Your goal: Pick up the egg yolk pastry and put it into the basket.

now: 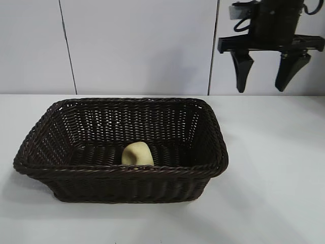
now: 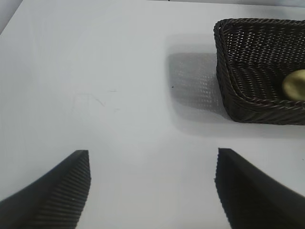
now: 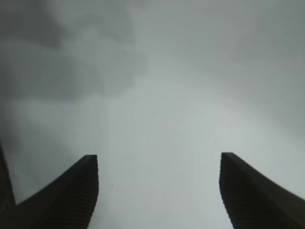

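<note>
The egg yolk pastry lies inside the dark brown wicker basket, against its near wall, resting on its edge. It also shows in the left wrist view, in the basket. My right gripper hangs open and empty high at the back right, above the table and clear of the basket. In its own view the gripper has only bare table between the fingers. My left gripper is open and empty over bare table, away from the basket. It is out of the exterior view.
The white table lies around the basket. A pale panelled wall stands behind the table.
</note>
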Tool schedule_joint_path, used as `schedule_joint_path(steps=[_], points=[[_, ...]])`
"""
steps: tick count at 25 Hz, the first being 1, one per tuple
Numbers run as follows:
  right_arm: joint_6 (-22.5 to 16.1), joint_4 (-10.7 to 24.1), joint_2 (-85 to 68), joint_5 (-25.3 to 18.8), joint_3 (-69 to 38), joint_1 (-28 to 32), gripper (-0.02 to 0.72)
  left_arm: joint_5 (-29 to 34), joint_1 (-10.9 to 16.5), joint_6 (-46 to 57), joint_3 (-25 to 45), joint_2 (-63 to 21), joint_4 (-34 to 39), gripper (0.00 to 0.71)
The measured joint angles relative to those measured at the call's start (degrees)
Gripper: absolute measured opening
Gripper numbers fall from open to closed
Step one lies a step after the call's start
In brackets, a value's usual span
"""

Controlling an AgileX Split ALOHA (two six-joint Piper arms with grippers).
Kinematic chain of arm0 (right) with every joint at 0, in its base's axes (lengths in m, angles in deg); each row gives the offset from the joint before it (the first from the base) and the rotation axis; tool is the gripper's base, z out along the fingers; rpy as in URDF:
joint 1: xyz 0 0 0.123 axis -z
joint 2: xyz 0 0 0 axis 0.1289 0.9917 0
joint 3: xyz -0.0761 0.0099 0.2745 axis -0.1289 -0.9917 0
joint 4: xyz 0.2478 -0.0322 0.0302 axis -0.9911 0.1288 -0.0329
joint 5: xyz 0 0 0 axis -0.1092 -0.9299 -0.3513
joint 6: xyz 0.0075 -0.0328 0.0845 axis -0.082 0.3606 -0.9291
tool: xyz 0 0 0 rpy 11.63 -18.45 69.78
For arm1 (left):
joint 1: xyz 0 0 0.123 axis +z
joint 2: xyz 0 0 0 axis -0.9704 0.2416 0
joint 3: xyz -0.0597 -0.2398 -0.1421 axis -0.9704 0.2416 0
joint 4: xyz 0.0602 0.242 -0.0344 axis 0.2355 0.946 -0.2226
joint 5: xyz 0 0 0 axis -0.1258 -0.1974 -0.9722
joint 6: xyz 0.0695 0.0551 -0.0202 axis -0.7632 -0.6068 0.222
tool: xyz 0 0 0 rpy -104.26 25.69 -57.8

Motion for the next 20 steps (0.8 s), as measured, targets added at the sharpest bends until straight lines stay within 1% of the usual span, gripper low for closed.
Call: schedule_joint_path(steps=[4, 7, 12, 16, 20], points=[[2.6, 0.0, 0.0, 0.0, 0.0, 4.8, 0.517, 0.0, 0.0, 0.0, 0.0, 0.0, 0.0, 0.535], [3.1, 0.2, 0.0, 0.0, 0.0, 7.3, 0.517, 0.0, 0.0, 0.0, 0.0, 0.0, 0.0, 0.535], [4.2, 0.2, 0.0, 0.0, 0.0, 7.9, 0.517, 0.0, 0.0, 0.0, 0.0, 0.0, 0.0, 0.535], [4.2, -0.1, -0.9, 0.0, -0.5, 7.9, 0.517, 0.0, 0.0, 0.0, 0.0, 0.0, 0.0, 0.535], [5.2, -0.1, -4.7, 0.0, -5.1, 7.9, 0.517, 0.0, 0.0, 0.0, 0.0, 0.0, 0.0, 0.535]])
